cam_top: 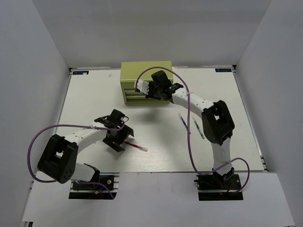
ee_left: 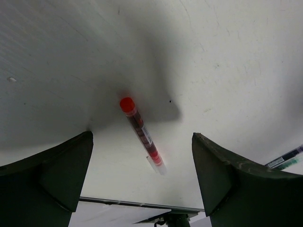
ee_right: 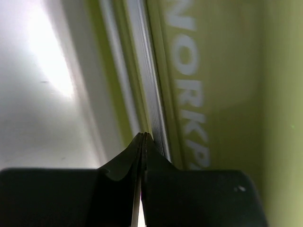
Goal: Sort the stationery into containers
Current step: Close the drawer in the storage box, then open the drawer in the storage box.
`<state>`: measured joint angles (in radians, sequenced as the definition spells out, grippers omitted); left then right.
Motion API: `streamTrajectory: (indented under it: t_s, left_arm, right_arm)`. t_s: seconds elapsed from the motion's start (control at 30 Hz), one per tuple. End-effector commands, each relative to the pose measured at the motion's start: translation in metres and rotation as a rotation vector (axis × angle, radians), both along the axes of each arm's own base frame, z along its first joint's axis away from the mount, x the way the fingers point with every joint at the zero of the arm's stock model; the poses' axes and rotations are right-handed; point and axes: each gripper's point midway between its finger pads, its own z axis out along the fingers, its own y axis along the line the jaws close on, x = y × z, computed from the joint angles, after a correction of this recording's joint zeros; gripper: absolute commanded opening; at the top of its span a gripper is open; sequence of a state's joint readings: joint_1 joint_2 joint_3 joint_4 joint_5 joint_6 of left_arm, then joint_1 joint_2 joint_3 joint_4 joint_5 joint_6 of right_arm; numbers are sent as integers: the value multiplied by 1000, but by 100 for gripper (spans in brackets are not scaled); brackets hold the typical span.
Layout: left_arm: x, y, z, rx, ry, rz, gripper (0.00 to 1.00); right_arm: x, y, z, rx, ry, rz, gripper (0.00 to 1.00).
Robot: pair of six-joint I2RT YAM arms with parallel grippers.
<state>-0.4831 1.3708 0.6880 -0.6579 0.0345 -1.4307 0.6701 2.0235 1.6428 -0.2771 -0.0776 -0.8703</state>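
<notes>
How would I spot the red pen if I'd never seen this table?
Find the yellow-green cabinet at the table's far edge, then come toward the near side to the left gripper. The thin red pen lies on the table under its open fingers. It alone is red; the other two pens lie farther right.

Left hand hanging wide open, right hand pointing far-left with tips pinched.
Left arm (cam_top: 80,137) is sitting bent at the elbow, forearm pointing right across the near side, left hand (cam_top: 117,136) facing down at the surface; in the wrist view the left hand (ee_left: 142,136) is showing both dark fingers (ee_left: 61,175) spread well apart. Right arm (cam_top: 215,120) is standing up from its base, forearm angling toward the far left, right hand (cam_top: 158,87) at full stretch; right hand (ee_right: 143,142) fingertips are pressing together, no gap showing.
</notes>
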Motion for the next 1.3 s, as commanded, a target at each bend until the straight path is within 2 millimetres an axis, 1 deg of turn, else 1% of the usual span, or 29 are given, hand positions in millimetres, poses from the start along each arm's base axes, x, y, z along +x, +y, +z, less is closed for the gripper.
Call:
streamTrajectory:
  t_s: [0.0, 0.07, 0.2, 0.23, 0.27, 0.3, 0.33, 0.37, 0.4, 0.43, 0.47, 0.5, 0.53, 0.57, 0.6, 0.67, 0.7, 0.73, 0.8, 0.83, 0.87, 0.9, 0.97, 1.0, 1.07, 1.1, 1.17, 1.23, 1.27]
  left_arm:
    - [12, -13, 13, -41, -47, -10, 94]
    - [17, -16, 18, -51, -66, -10, 94]
    - [43, -22, 47, -71, -224, -59, 94]
    - [52, -27, 56, -85, -286, -92, 93]
    - [58, -30, 63, -98, -331, -108, 93]
    - [65, -33, 76, -118, -391, -121, 91]
    - [75, -39, 86, -146, -467, -129, 89]
    - [77, -42, 85, -161, -490, -146, 84]
    - [82, -45, 93, -198, -527, -146, 79]
    - [86, -50, 93, -218, -546, -152, 72]
    - [100, -53, 102, -239, -603, -142, 62]
    - [102, -57, 99, -251, -602, -149, 58]
    - [112, -62, 105, -260, -621, -149, 54]
    - [119, -68, 96, -265, -608, -156, 49]
    - [125, -73, 95, -276, -615, -161, 42]
    - [141, -83, 102, -313, -665, -160, 42]
    - [148, -87, 99, -316, -672, -160, 54]
    - [154, -88, 99, -323, -686, -142, 60]
    - [170, -93, 110, -355, -760, -104, 67]
    - [176, -93, 103, -348, -760, -87, 69]
    - [182, -93, 105, -351, -778, -68, 69]
    - [193, -93, 112, -354, -818, -36, 71]
    - [203, -92, 103, -339, -825, -9, 73]
    - [209, -91, 105, -333, -856, 9, 73]
    - [217, -87, 98, -320, -862, 55, 73]
    - [222, -87, 100, -324, -888, 64, 73]
    - [230, -86, 103, -335, -910, 106, 73]
    - [234, -88, 90, -333, -882, 118, 73]
    - [239, -88, 91, -335, -884, 137, 73]
  right_arm:
    - [46, -5, 46, 69, -171, -166, 0]
    - [51, -6, 50, 77, -186, -189, 0]
    - [54, -11, 52, 83, -193, -225, 0]
    - [45, -12, 44, 64, -142, -188, 0]
    - [35, -10, 53, 77, -129, -155, 0]
    - [17, 1, 46, 105, -67, -47, 0]
    - [-10, 4, 47, 137, 5, 53, 0]
    - [-35, 11, 65, 194, 29, 159, 0]
    - [-46, 13, 69, 204, 23, 218, 0]
    - [-77, 10, 81, 258, 45, 299, 7]
    - [-78, 14, 93, 293, 2, 320, 16]
    - [-80, 13, 99, 316, -4, 316, 27]
    - [-87, 9, 111, 339, -19, 310, 48]
    - [-82, 5, 115, 344, -34, 268, 60]
    - [-76, 8, 129, 370, -83, 259, 68]
    - [-64, 2, 142, 367, -133, 201, 74]
    - [-57, -3, 145, 358, -152, 169, 75]
    - [-55, -3, 147, 353, -166, 158, 75]
    - [-40, -14, 147, 329, -214, 88, 84]
    - [-35, -14, 147, 325, -235, 73, 86]
    - [-29, -18, 148, 312, -248, 53, 86]
    - [-18, -23, 130, 263, -232, -2, 86]
    - [-4, -22, 129, 244, -233, -35, 86]
    - [5, -28, 120, 224, -221, -77, 86]
    - [14, -28, 120, 219, -230, -93, 86]
    - [20, -29, 120, 215, -235, -102, 86]
    - [26, -27, 103, 182, -193, -106, 86]
    - [34, -30, 97, 163, -178, -129, 86]
    - [38, -33, 98, 164, -179, -143, 86]
